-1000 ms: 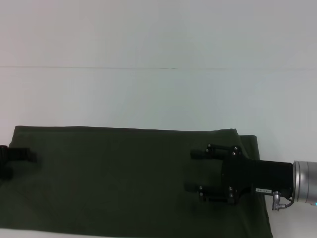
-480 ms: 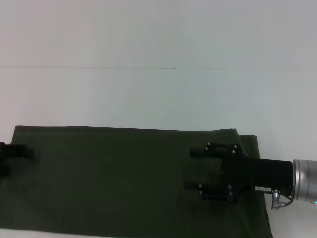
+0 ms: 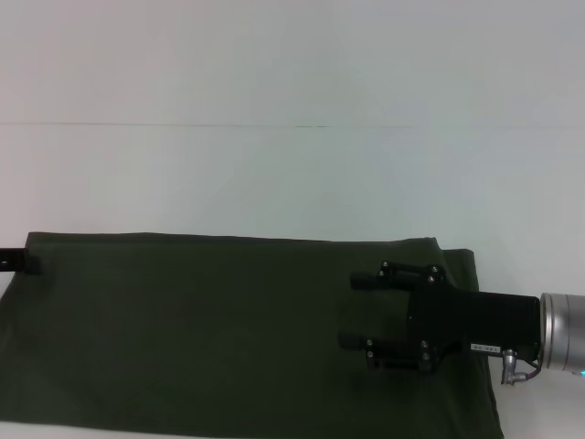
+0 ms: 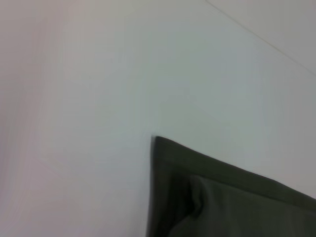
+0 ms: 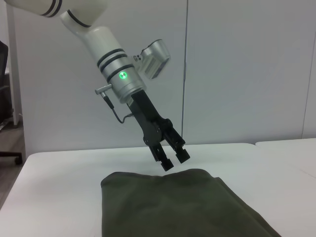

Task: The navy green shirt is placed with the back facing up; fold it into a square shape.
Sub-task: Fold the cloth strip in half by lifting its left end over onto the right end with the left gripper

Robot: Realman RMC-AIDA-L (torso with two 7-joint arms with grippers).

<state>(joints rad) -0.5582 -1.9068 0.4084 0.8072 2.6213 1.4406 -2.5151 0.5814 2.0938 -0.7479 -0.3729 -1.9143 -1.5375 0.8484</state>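
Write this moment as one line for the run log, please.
shirt: flat on table, folded into long band | left end effector: open, above shirt's left end, holding nothing | right end effector: open, over shirt's right part

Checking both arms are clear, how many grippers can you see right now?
2: the right gripper over the navy green shirt near its right end; the left gripper above its left end.

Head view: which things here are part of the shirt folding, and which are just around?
In the job:
shirt, folded to a long band
left gripper, open, above its far end
right gripper, open, over the other end

Just around:
white table
seam in the table
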